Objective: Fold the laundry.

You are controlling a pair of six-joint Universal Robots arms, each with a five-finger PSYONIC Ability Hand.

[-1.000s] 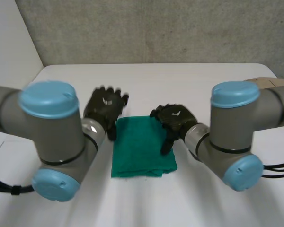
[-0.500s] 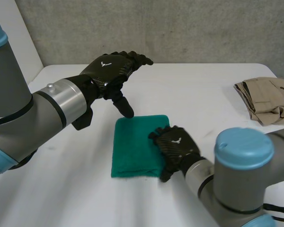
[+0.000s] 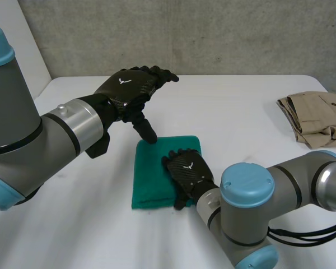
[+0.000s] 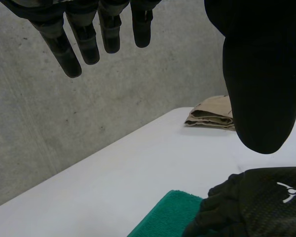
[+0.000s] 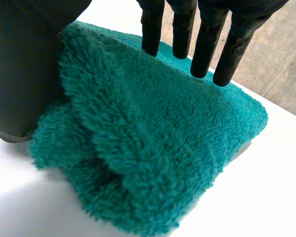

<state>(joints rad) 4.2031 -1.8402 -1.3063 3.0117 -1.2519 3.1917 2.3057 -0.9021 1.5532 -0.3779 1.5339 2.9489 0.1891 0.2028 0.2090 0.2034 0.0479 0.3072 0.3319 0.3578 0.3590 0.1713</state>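
My right hand (image 3: 187,171) pinches the green towel (image 3: 151,179) at its near edge; my left hand (image 3: 129,88) hovers open. A loose pinch could let folded layers slip apart.

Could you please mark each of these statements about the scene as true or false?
1. The right hand is on the green towel. True.
2. The left hand holds a corner of the towel. False: it is above the table near the towel's far corner, with straight fingers holding nothing.
3. A beige garment lies towards the table's right side, apart from the towel. True.
4. The towel is spread out in a single layer. False: it is folded, and the right wrist view shows its layers stacked at the edge.
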